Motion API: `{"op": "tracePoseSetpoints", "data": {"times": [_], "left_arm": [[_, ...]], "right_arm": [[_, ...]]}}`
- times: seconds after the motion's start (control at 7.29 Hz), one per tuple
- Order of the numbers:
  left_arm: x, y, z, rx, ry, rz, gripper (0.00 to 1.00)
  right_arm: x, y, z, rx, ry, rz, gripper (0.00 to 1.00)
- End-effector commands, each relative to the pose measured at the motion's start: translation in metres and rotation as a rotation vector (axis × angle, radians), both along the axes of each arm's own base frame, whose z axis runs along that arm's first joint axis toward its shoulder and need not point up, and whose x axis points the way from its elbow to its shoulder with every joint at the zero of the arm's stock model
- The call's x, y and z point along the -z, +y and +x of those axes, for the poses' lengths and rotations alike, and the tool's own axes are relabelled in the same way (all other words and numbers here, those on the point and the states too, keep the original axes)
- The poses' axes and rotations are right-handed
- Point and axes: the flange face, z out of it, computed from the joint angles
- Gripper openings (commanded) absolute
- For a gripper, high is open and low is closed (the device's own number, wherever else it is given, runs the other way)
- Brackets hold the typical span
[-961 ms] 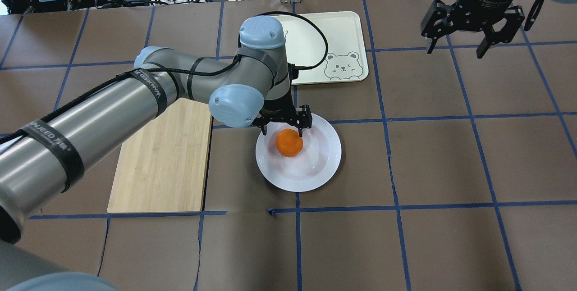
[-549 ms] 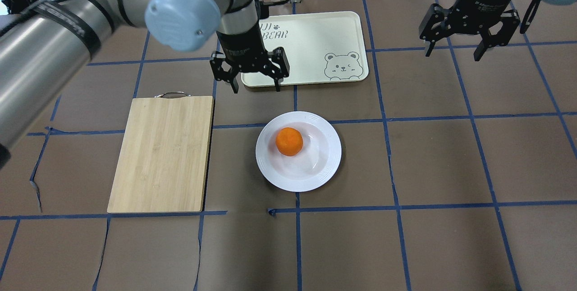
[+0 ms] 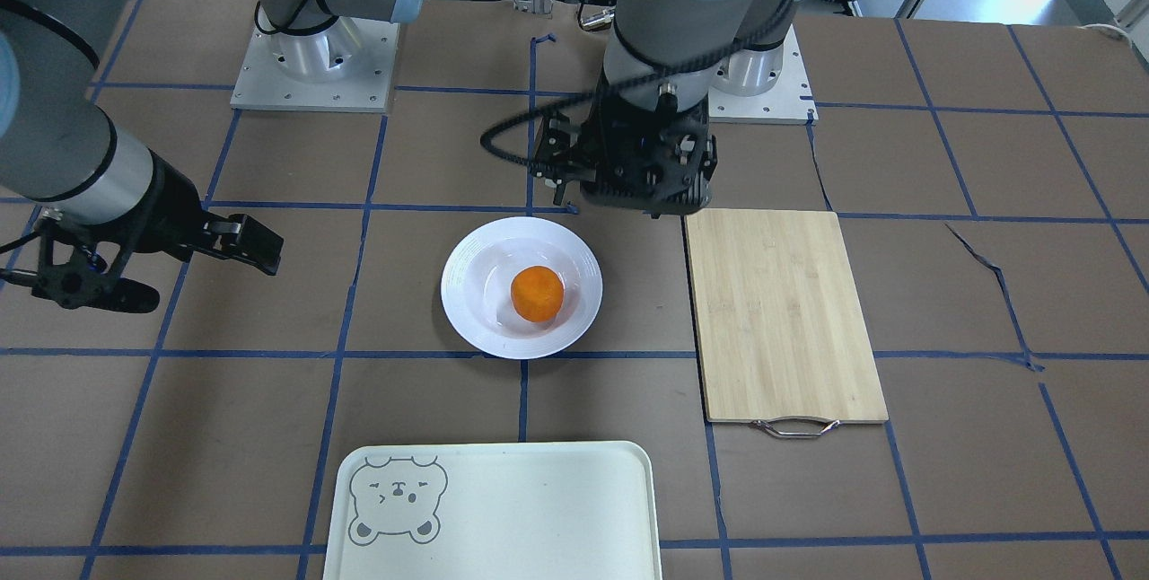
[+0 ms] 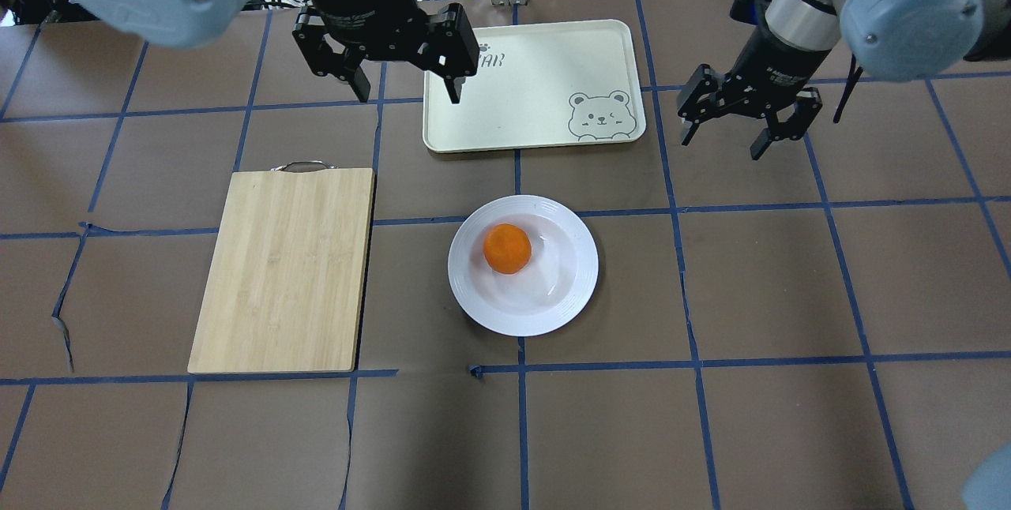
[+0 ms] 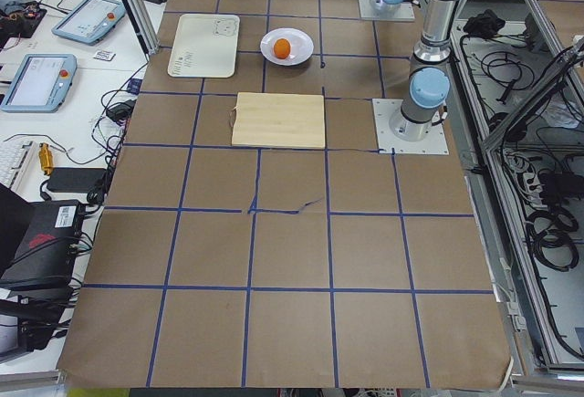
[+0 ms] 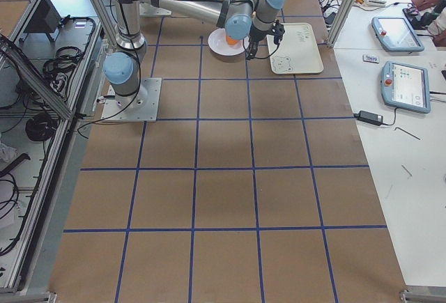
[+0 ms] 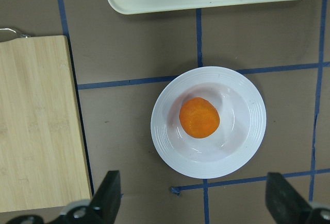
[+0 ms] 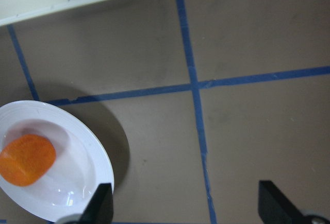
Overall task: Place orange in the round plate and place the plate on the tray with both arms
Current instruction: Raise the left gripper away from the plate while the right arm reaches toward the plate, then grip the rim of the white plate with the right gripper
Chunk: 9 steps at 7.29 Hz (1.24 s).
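The orange (image 4: 507,249) lies in the sunken centre of the round white plate (image 4: 583,277) at mid-table, with nothing gripping it. The cream tray (image 4: 537,76) with the bear drawing sits on the table beyond the plate, with nothing on it. My left gripper (image 4: 409,95) hangs open and empty, raised high. Its wrist view looks straight down on the orange (image 7: 199,117) and plate (image 7: 165,147). My right gripper (image 4: 723,145) is open and empty, hovering to the right of the tray and plate. Its wrist view catches the plate (image 8: 98,157) at lower left.
A bamboo cutting board (image 4: 284,269) with a metal handle lies left of the plate. Brown paper with blue tape lines covers the table. Cables and devices sit beyond the far edge.
My left gripper let go of the orange in the plate, then rose and drew back toward the tray's left end. My right gripper came lower and moved left toward the plate.
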Motion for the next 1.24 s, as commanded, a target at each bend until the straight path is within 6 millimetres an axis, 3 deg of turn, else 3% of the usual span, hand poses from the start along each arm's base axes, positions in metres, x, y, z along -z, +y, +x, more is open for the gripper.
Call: {"op": "tracePoseSetpoints", "data": {"times": [0.0, 0.14, 0.27, 0.41, 0.82, 1.1], "left_arm": [[0.018, 0.021, 0.02, 0.014, -0.04, -0.092, 1.0], [0.02, 0.005, 0.032, 0.063, -0.016, -0.21, 1.0], [0.005, -0.003, 0.072, -0.003, -0.017, -0.194, 1.0], [0.002, -0.007, 0.095, -0.053, 0.048, -0.148, 1.0], [-0.004, 0.006, 0.116, -0.086, -0.022, -0.114, 1.0], [-0.004, 0.007, 0.121, -0.091, -0.047, -0.119, 1.0]], "right_arm": [[0.063, 0.017, 0.01, -0.028, -0.067, -0.096, 1.0], [0.087, 0.033, 0.021, -0.028, -0.128, -0.123, 1.0], [0.106, 0.045, 0.033, -0.048, -0.247, -0.191, 1.0], [0.123, 0.053, 0.037, -0.057, -0.269, -0.23, 1.0], [0.158, 0.051, 0.058, -0.047, -0.455, -0.242, 1.0], [0.166, 0.07, 0.09, -0.108, -0.465, -0.243, 1.0]]}}
